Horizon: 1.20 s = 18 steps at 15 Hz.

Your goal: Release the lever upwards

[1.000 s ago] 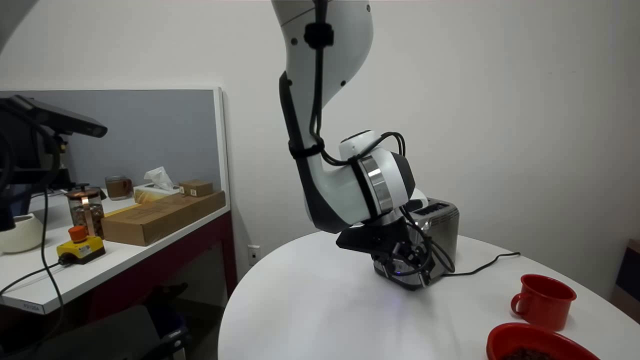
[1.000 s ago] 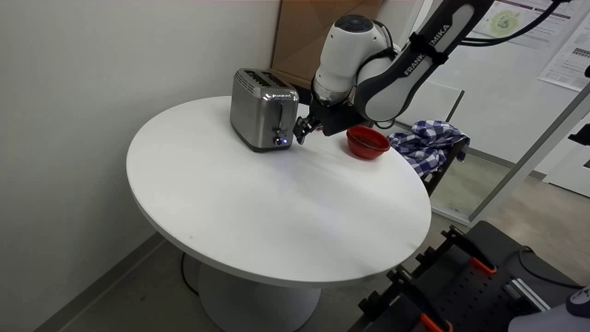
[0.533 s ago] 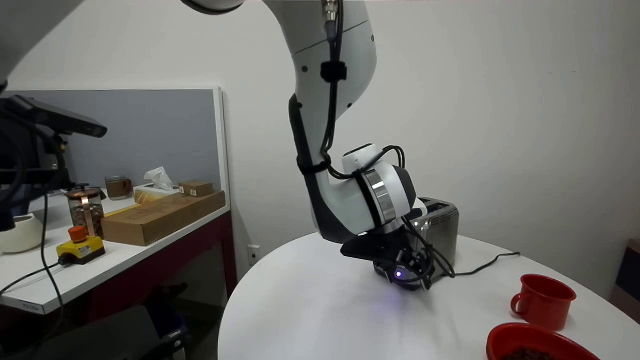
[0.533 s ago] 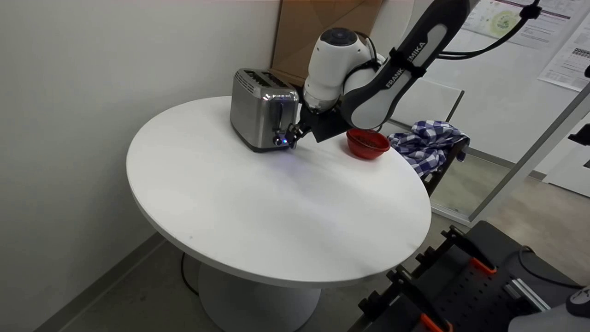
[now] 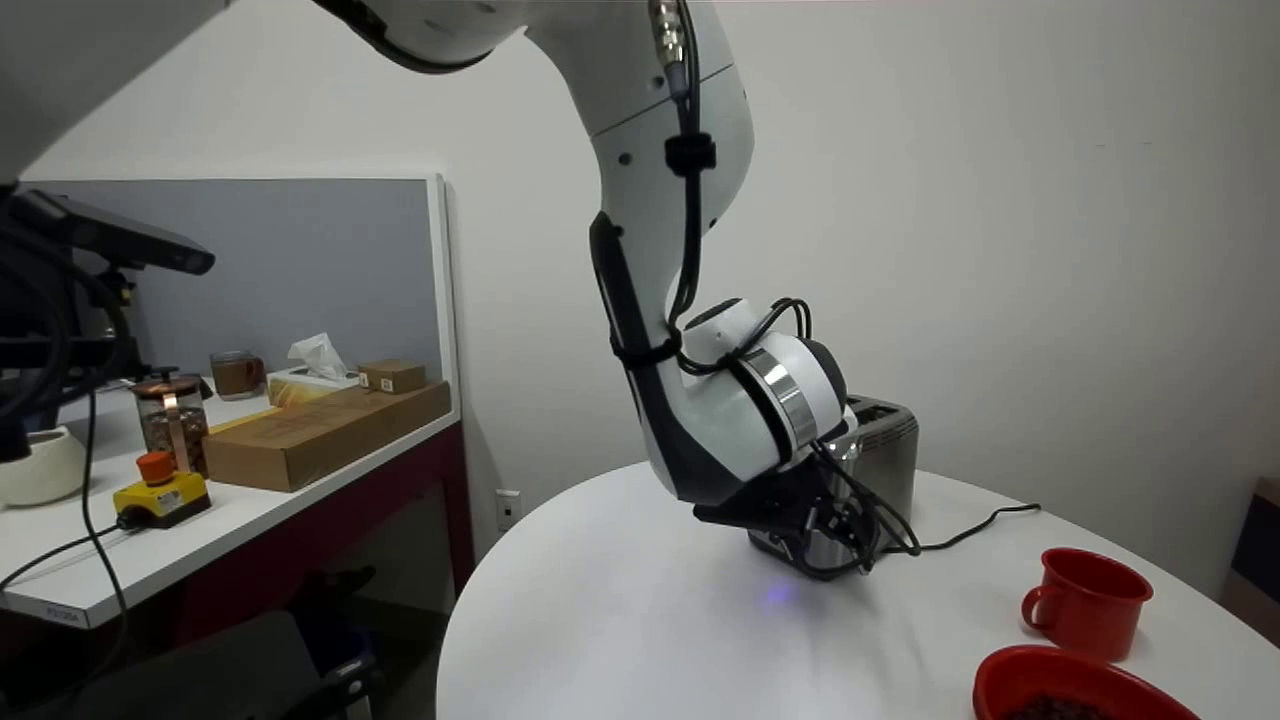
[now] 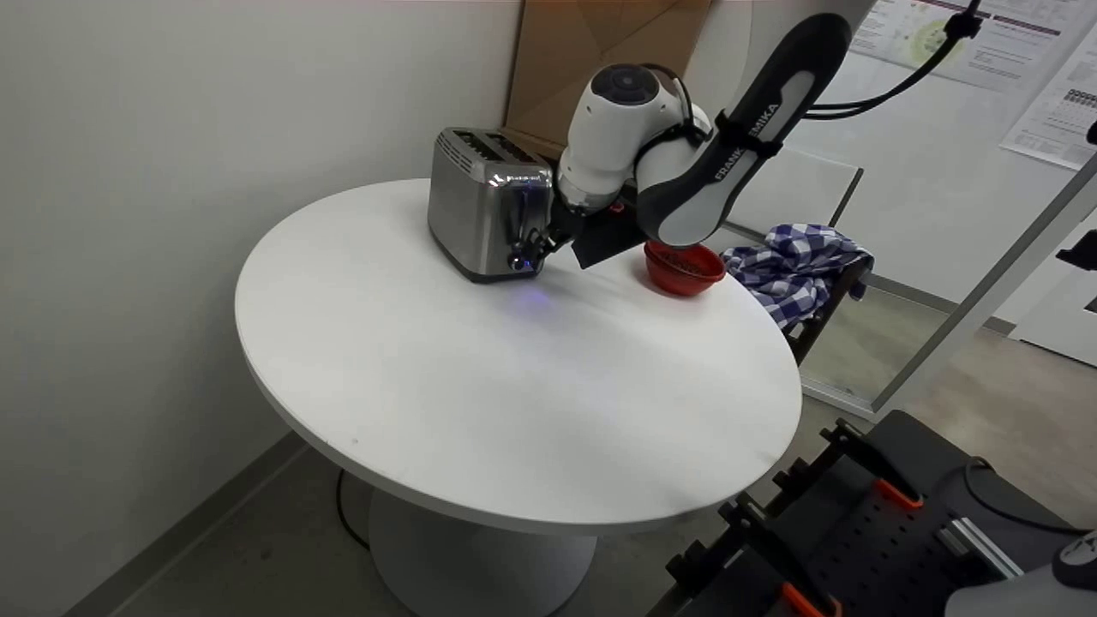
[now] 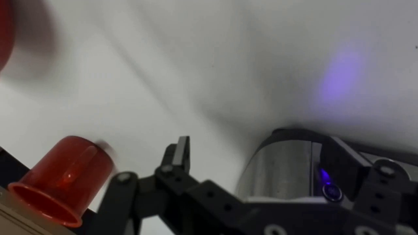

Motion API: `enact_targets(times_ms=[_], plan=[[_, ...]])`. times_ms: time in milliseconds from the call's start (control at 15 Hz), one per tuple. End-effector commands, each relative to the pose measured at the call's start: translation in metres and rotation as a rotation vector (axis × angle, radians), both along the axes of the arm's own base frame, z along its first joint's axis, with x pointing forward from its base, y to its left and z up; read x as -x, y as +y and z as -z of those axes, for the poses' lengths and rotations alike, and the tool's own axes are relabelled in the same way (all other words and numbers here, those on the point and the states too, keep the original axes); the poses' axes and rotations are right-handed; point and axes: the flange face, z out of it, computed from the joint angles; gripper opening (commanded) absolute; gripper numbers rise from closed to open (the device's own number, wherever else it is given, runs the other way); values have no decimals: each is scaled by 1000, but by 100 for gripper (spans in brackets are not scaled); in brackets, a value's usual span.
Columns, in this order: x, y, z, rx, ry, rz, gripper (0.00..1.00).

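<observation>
Black two-finger gripper [image 7: 261, 147] now stands closer to the silver box-shaped metal toaster [image 6: 485, 207], at its near end, jaws wide.

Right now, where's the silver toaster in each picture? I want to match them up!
In an exterior view: toaster right of centre, partly behind the arm.
In an exterior view: toaster above the middle, slightly left.
Wrist view: only part of the toaster shows, bottom right, partly behind the jaws.
Landmark in all three: the purple glow on the round table, below the toaster in both exterior views, above it in the wrist view.
</observation>
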Motion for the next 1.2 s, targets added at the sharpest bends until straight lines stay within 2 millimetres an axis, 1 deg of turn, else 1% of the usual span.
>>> enact_targets(times_ms=[0, 200, 400, 600, 667, 733, 867, 1000, 1133], plan=[[-6, 3, -1, -8, -59, -18, 100], [-5, 2, -1, -12, -79, -13, 100], [23, 6, 10, -53, 23, 19, 100], [45, 14, 16, -116, 121, 54, 100], [49, 18, 12, -139, 157, 64, 100], [54, 19, 14, -155, 194, 83, 100], [59, 23, -1, -199, 261, 86, 100], [61, 28, -21, -241, 306, 81, 100], [65, 31, -46, -285, 338, 65, 100]])
